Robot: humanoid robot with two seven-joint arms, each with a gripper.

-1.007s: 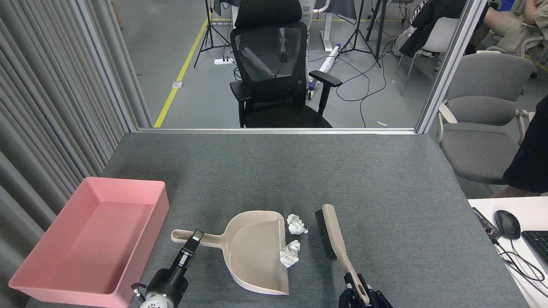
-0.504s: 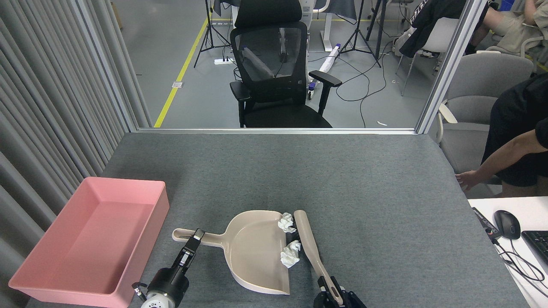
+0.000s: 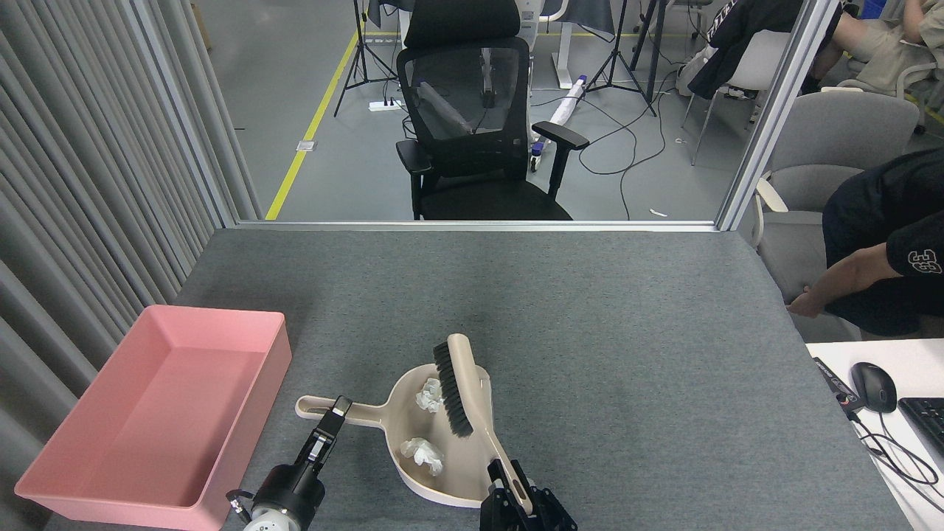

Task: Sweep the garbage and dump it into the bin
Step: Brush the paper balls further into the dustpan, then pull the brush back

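- Left arm entered from the bottom edge, low left of centre, angled up and slightly right.
- Left gripper was slim and dark, its fingers closed on the dustpan handle.
- Right arm showed only as a black wrist block at the bottom edge, right of centre.
- Right gripper was clamped around the brush handle; its fingers were dark and hard to separate.
- The two grippers stood well apart.

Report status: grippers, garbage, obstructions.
Left gripper shut on dustpan handle; right gripper shut on brush. Both paper balls inside dustpan. Pink bin empty, path clear.
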